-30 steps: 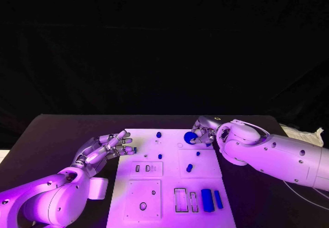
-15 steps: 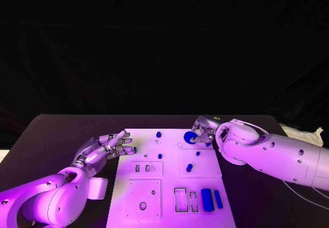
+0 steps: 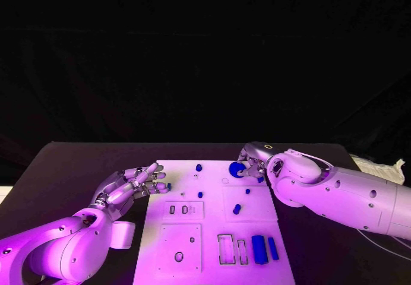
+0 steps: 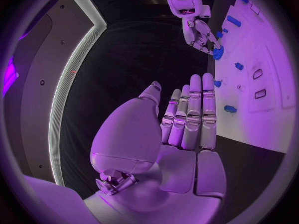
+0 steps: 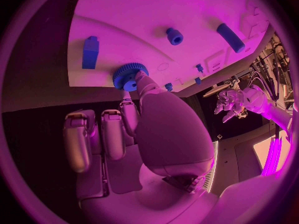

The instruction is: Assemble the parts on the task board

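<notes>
A blue gear [image 3: 237, 170] is pinched by the right hand [image 3: 254, 165] at the far right part of the task board [image 3: 214, 249]. The left hand [image 3: 137, 184] is held spread and empty beside the board's left edge, above the surface [image 3: 77, 166].

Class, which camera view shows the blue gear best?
The right wrist view: the blue gear is close, teeth visible, right hand touching it. Head view shows a small blue disc at the board's far edge; left wrist view, a distant speck.
</notes>
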